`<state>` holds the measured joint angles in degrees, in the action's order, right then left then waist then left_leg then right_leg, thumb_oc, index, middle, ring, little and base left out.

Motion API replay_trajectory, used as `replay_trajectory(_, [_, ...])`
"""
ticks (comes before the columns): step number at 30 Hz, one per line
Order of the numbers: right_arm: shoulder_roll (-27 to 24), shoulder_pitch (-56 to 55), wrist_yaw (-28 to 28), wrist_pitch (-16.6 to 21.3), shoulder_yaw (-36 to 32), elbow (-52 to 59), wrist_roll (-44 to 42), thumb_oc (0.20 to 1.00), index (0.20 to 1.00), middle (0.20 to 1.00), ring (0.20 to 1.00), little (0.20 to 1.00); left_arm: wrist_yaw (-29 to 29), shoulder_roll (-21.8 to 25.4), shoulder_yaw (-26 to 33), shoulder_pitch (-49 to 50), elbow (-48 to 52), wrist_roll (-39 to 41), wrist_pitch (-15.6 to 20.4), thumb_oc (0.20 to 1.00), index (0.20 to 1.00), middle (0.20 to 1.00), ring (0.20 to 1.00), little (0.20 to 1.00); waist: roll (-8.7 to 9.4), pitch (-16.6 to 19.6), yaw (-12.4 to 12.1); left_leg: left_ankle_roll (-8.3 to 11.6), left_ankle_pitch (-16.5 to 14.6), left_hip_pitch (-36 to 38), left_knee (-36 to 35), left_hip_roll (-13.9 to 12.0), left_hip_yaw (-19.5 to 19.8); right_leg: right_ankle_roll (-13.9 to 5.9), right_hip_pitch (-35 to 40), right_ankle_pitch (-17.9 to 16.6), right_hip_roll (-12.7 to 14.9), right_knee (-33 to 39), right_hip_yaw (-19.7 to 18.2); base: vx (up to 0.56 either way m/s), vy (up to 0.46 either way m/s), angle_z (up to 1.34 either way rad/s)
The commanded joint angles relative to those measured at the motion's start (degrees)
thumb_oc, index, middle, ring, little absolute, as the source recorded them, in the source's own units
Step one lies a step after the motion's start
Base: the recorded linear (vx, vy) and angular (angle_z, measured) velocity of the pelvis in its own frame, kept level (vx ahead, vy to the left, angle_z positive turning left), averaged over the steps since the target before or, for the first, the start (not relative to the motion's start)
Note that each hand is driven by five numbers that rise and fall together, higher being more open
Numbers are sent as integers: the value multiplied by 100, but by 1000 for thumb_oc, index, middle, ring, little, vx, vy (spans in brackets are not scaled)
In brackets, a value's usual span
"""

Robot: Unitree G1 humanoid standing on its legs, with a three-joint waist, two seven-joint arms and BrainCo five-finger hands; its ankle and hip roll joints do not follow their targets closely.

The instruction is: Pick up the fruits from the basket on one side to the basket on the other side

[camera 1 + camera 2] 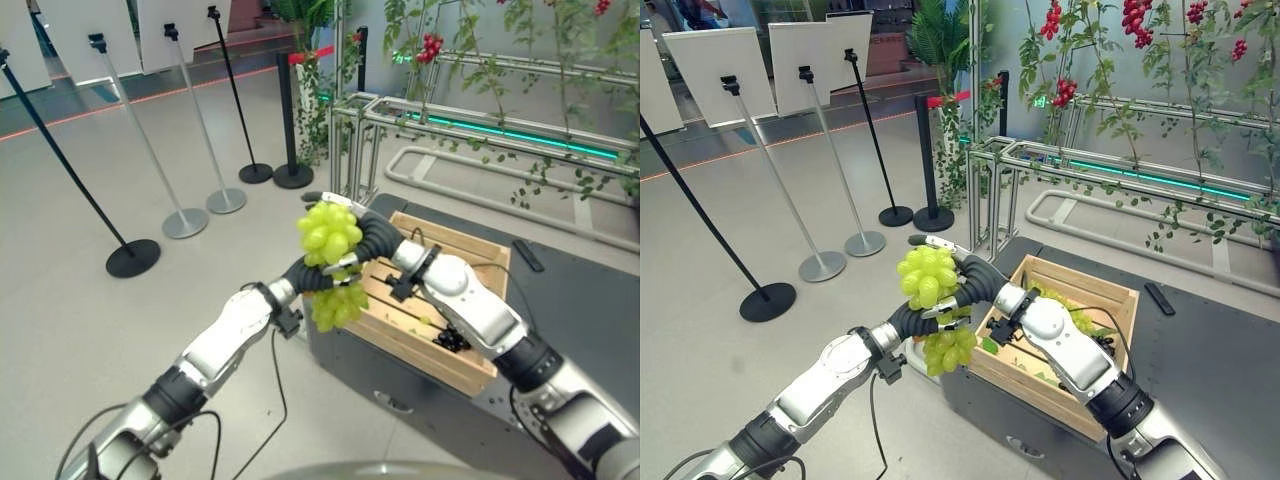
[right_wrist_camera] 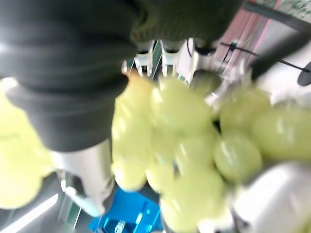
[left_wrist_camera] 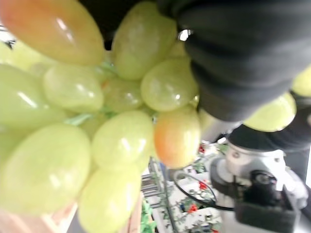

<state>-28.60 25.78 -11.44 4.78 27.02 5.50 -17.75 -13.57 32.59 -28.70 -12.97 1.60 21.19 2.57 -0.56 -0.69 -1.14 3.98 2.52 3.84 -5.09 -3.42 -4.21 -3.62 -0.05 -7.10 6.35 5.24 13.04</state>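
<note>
Left eye view: black table (image 1: 590,300) at right, wooden crate (image 1: 455,250) on its near-left corner, serving as the basket. Floor with stanchions to the left, metal rack with vines behind.

Both hands meet at the crate's left edge, above the table corner. Green grape bunch (image 1: 328,232) sits between them, off the crate, part above the wrists and part hanging below (image 1: 338,305).

Left hand: only the dark cover and a glimpse of silver show, fingers buried in grapes. Right hand: fingers show, stretched out past the top of the bunch. Both wrist views are grapes pressed right up against the dark cover. Can't tell how far either hand is closed, or which one actually carries the bunch.

Step, my read: mid-transfer, looks like a handover between hands right after lifting out of the crate.

Next move needs one hand to keep its hold as the other lets go, then a swing to the far side. Receiving basket isn't visible.

Crate contents: more green grapes (image 1: 1072,318) and a small dark cluster (image 1: 450,340) near the right forearm.
</note>
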Motion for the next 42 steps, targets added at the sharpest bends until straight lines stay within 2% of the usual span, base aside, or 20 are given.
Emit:
replay_trajectory(1, [229,281,144,485,-684,448,-355,1000,1000,1000,1000,1000,58,342,569,-119,161,-54,347,200,200,200,200,200,238,-65,-295,-422,-207,-159,94,457,484,-574,165,301,383,-445,240,-31,82,19])
replay_trajectory(7, [315,-43,251,518,-1075,255,-435,1000,1000,1000,1000,1000,231,660,1513,494,340,-187,468,200,200,200,200,200,387,-126,-547,-522,-250,-264,187,595,709,-626,162,300,522,-554,403,-26,86,23])
replay_trajectory(12, [441,-162,357,574,-1302,147,-432,1000,1000,1000,1000,1000,318,865,2004,716,435,-358,542,200,200,200,200,200,535,-146,-800,-591,-293,-345,276,691,908,-659,175,352,634,-744,598,-9,84,19])
replay_trajectory(16, [467,-388,388,579,-1511,57,-462,1000,1000,1000,1000,1000,361,1051,2406,977,526,-588,554,200,200,200,200,200,548,-213,-911,-660,-302,-358,354,735,1122,-639,57,486,718,-1327,647,-16,73,34])
replay_trajectory(17, [512,-595,365,582,-1627,37,-460,1000,1000,1000,1000,1000,376,1135,2695,1182,574,-652,590,200,200,200,200,200,488,-280,-946,-715,-267,-342,374,771,1304,-620,-72,559,766,-1877,541,-10,68,38])
replay_trajectory(19, [506,-982,346,593,-1804,8,-532,1000,1000,1000,1000,1000,428,1162,2844,1318,597,-760,637,200,200,200,200,200,415,-323,-836,-749,-233,-368,482,833,1623,-538,-233,782,430,-2451,-43,1,56,68])
replay_trajectory(21, [358,-1463,315,599,-2065,96,-528,1000,1000,1000,1000,1000,560,1145,2857,1280,559,-920,694,200,200,200,200,200,377,-267,-556,-738,-194,-500,706,944,2101,-429,-303,1262,-376,-2455,-1264,40,15,157])
replay_trajectory(22, [358,-1466,315,598,-2066,98,-528,1000,1000,1000,1000,1000,560,1145,2855,1281,558,-920,694,200,200,200,200,200,378,-263,-555,-738,-197,-502,708,946,2102,-428,-305,1267,-375,-2458,-1263,54,35,234])
replay_trajectory(23, [234,-2044,252,623,-2445,266,-484,1000,1000,1000,1000,1000,562,1112,2824,1228,551,-1134,708,200,200,200,200,200,399,-252,-369,-683,-159,-631,897,1199,2512,-194,-277,1416,-781,-2259,-2059,21,-8,163])
replay_trajectory(25, [383,-2554,196,627,-2662,204,-555,1000,1000,1000,1000,1000,905,873,3324,1517,683,-1556,793,200,200,200,200,200,415,-259,-439,-615,-52,-691,916,1375,3026,-76,-123,1501,-735,-2124,-1790,-12,-108,185])
replay_trajectory(28, [483,-2875,158,597,-2669,28,-533,1000,1000,1000,1000,1000,1125,751,3819,1967,784,-1804,858,200,200,200,200,200,403,-202,-456,-478,34,-715,821,1340,3183,-32,25,1547,-745,-1800,-1512,-72,-154,114])
replay_trajectory(29, [523,-3040,216,575,-2596,-264,-490,1000,1000,1000,1000,1000,1336,754,4137,2127,895,-1991,889,200,200,200,200,200,378,-201,-559,-345,183,-821,815,1348,3384,-8,129,1591,-760,-1598,-1257,-105,-190,108])
replay_trajectory(32, [491,-3033,375,576,-2424,-603,-280,1000,1000,1000,1000,1000,1636,1061,4463,2071,990,-2381,957,200,200,200,200,200,245,-226,-582,-61,657,-1154,550,1303,3758,136,82,1620,-978,-1316,-1252,-205,-136,153])
replay_trajectory(34, [418,-3116,353,573,-2393,-630,-161,1000,1000,1000,1000,1000,1754,1182,4571,1972,1061,-2583,990,200,200,200,200,200,191,-337,-612,52,758,-1467,549,1357,3677,184,46,1648,-959,-1242,-1080,-271,-3,101])
replay_trajectory(35, [361,-3131,410,596,-2497,-644,-127,1000,1000,1000,1000,1000,1816,1143,4553,1837,1110,-2665,1017,200,200,200,200,200,169,-428,-478,71,688,-1718,704,1231,3073,134,-20,1566,-871,-1221,-851,-233,67,94])
replay_trajectory(36, [356,-3120,411,598,-2508,-648,-126,1000,1000,1000,1000,1000,1820,1136,4544,1817,1109,-2672,1015,200,200,200,200,200,151,-430,-479,72,691,-1760,750,1239,3078,125,-40,1545,-876,-1219,-842,-417,134,158])
replay_trajectory(37, [345,-3023,598,629,-2530,-811,-79,1000,1000,1000,1000,1000,1932,1140,4362,1434,1089,-2776,1014,200,200,200,200,200,134,-565,-369,-93,470,-2037,1219,840,1685,30,-181,1436,-671,-1287,-446,-408,103,155])
replay_trajectory(38, [351,-3042,636,634,-2566,-849,-95,1000,1000,1000,1000,1000,1930,1125,4212,1218,1099,-2855,984,200,200,200,200,200,129,-599,-336,-92,372,-2073,1412,631,1304,31,-238,1422,-545,-1329,-207,-502,123,192])
replay_trajectory(39, [351,-3048,695,613,-2581,-946,-53,1000,1000,1000,1000,1000,1929,1086,4029,991,1103,-3043,944,200,200,200,200,200,118,-600,-333,-87,216,-2006,1592,562,1190,54,-225,1409,-411,-1320,77,-286,64,164])
replay_trajectory(42, [478,-3174,763,615,-2737,-969,-137,1000,1000,1000,1000,1000,1881,1071,3837,734,1124,-3135,970,200,200,200,200,200,125,-613,-317,-58,-40,-1794,1755,490,1236,77,-6,1434,-187,-1270,533,-180,100,151])
